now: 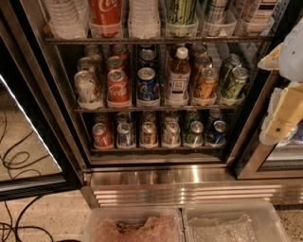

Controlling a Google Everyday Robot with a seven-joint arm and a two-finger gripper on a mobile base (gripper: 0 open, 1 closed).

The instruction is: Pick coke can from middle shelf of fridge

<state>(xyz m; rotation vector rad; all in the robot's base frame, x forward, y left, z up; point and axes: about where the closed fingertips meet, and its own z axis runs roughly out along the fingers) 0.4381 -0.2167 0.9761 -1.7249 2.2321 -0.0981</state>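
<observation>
The fridge point(156, 177) stands open in front of me. On its middle shelf point(156, 109), the coke can point(117, 88) is upright at the front of the second lane from the left, with another red can point(115, 63) behind it. A white-and-green can point(87, 88) is on its left and a blue Pepsi can point(147, 84) on its right. My gripper point(272, 97) is at the right edge of the view, outside the fridge and far to the right of the coke can. Its cream fingers point(284, 113) stand apart and hold nothing.
A white-capped brown bottle point(179, 75) and gold and green cans fill the right lanes. A large Coca-Cola can point(105, 14) and bottles sit on the rack above, small cans point(149, 133) below. The glass door point(28, 137) hangs open at left. Two plastic bins point(135, 224) lie below, cables point(14, 160) at left.
</observation>
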